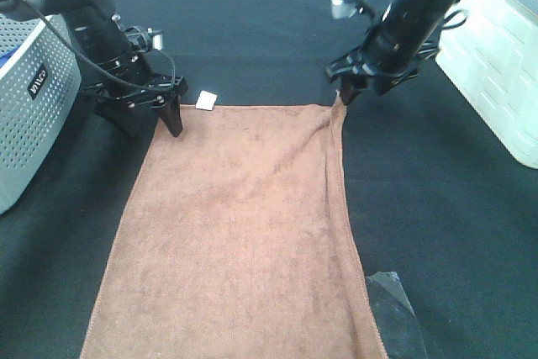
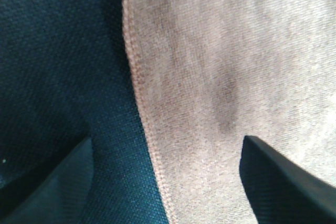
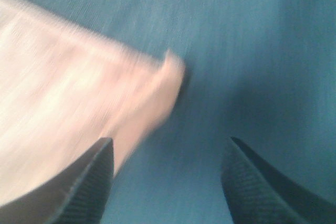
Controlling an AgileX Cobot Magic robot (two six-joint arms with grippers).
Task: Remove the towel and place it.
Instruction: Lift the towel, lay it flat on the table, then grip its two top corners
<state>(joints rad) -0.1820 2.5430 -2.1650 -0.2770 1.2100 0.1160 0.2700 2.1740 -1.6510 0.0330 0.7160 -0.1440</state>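
The brown towel (image 1: 239,224) lies flat on the black table cover, its far edge towards the arms and a small white tag (image 1: 206,100) at that edge. My left gripper (image 1: 151,119) is low over the far-left corner. In the left wrist view it (image 2: 168,182) is open, with the towel's stitched hem (image 2: 139,82) running between its fingers. My right gripper (image 1: 353,92) is at the far-right corner, which is puckered up a little. In the blurred right wrist view it (image 3: 168,182) is open, with the towel corner (image 3: 170,74) just ahead of its fingers and nothing held.
A grey perforated basket (image 1: 25,98) stands at the left edge. A white slatted bin (image 1: 496,65) stands at the right. A dark glossy object (image 1: 395,308) lies by the towel's near-right edge. The black cover (image 1: 445,208) spreads around the towel.
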